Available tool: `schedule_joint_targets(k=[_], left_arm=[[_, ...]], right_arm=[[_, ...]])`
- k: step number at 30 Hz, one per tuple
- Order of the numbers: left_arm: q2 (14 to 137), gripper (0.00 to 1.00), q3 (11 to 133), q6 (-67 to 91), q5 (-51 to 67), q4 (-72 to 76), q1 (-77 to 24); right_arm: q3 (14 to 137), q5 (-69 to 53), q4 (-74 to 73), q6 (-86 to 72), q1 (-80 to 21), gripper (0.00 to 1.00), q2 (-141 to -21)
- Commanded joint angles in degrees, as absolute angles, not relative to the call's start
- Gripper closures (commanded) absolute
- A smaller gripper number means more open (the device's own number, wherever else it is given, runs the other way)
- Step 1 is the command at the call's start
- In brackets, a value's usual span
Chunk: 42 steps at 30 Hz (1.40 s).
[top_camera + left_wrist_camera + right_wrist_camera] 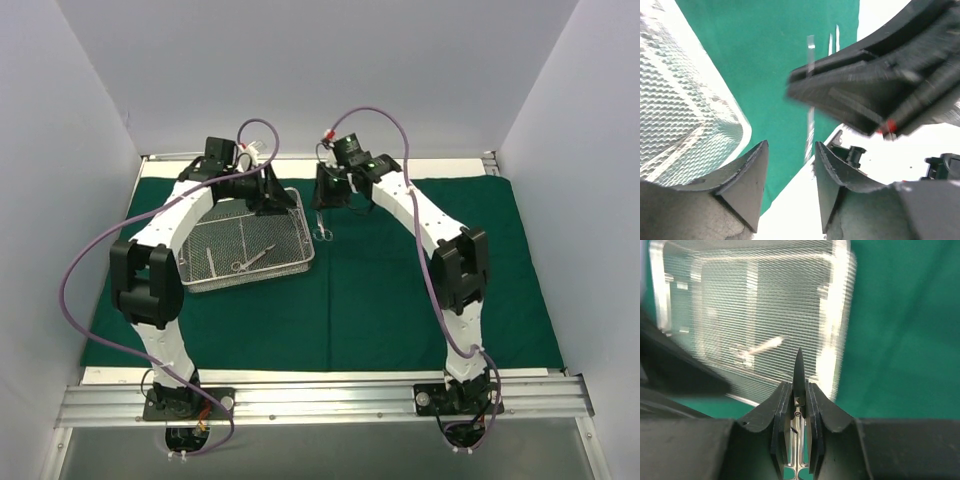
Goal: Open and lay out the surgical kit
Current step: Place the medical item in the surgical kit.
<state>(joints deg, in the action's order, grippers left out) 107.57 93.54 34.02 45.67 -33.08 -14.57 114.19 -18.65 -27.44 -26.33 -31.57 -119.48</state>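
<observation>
Plain white walls (320, 70) enclose a white, evenly lit table (300, 377).

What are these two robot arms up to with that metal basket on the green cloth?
They are laying out a surgical kit on the green cloth. The right arm has its jaws shut on a slim steel instrument, held just beside the wire-mesh tray. The left arm has its jaws open and empty near the tray's far right corner. Other instruments lie in the tray.

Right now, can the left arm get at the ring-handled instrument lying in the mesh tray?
Probably yes: the left hand is open and empty at the far rim of the tray, and the ring-handled instrument lies uncovered inside.
</observation>
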Motion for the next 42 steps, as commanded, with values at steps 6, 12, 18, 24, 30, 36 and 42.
schedule_joint_targets(k=[6, 12, 18, 24, 30, 36, 42], left_arm=[[106.52, 0.48, 94.48, 22.77, 43.25, -39.80, -6.42], [107.84, 0.48, 91.67, 22.23, 43.33, -38.77, -6.24], [109.60, 0.49, 93.77, 23.82, 43.59, -38.32, -6.33], [110.57, 0.50, 95.89, 23.20, 43.59, -39.99, -6.15], [111.00, 0.50, 95.36, 23.47, 44.12, -39.64, -5.45], [111.79, 0.50, 95.89, 23.99, 43.68, -39.37, -5.36], [112.85, 0.48, 97.21, 23.64, 43.33, -40.25, -5.36]], right_arm=[[90.65, -10.47, -34.10, -16.18, -20.49, 1.00, -102.51], [74.91, -7.47, -30.59, -13.45, -12.04, 1.00, -96.51], [69.53, -3.08, -24.97, -12.22, -10.12, 1.00, -98.43], [66.71, -0.18, -22.32, -9.49, -7.83, 1.00, -102.21], [65.39, -0.18, -21.53, -6.59, -5.54, 1.00, -102.91], [65.74, -0.18, -20.74, -6.94, -5.54, 1.00, -104.94], [64.60, -0.18, -20.57, -7.56, -5.54, 0.97, -105.73]])
